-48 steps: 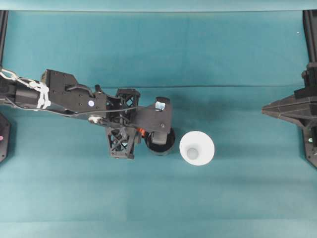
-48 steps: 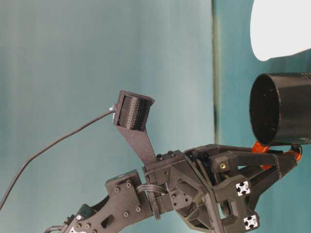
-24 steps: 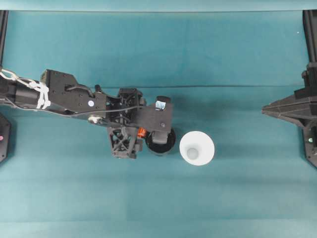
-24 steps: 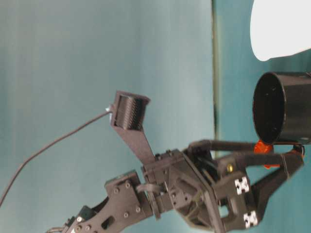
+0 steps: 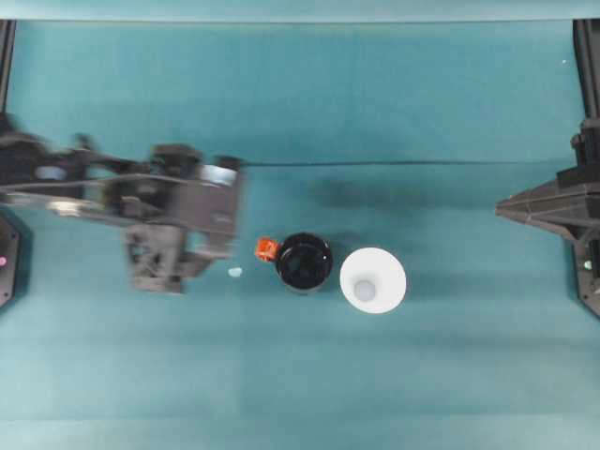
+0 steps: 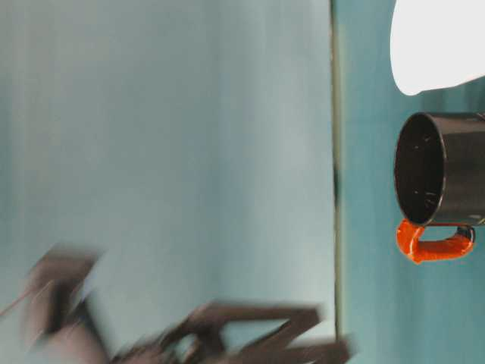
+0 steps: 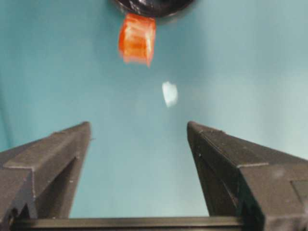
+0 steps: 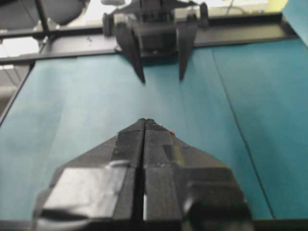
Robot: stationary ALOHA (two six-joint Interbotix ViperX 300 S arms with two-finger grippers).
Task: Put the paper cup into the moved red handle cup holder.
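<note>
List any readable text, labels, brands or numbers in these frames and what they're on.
None readable.
Paper cup: plain white, no print.
Red handle cup holder: glossy black with an orange-red handle, no marking visible.
Left gripper: plain black fingers, no label; the left arm is motion-blurred in the overhead view, so any sticker on it can't be read.
Right gripper: tape patches, no legible text.

Left gripper (image 7: 139,139) has its jaws spread wide with nothing between them, just bare teal table (image 7: 250,62). Up ahead, well clear of the fingertips, the holder (image 7: 151,5) peeks in at the top edge, orange handle (image 7: 137,38) pointing back at the gripper. A small white scrap (image 7: 169,93) lies near the handle.
</note>
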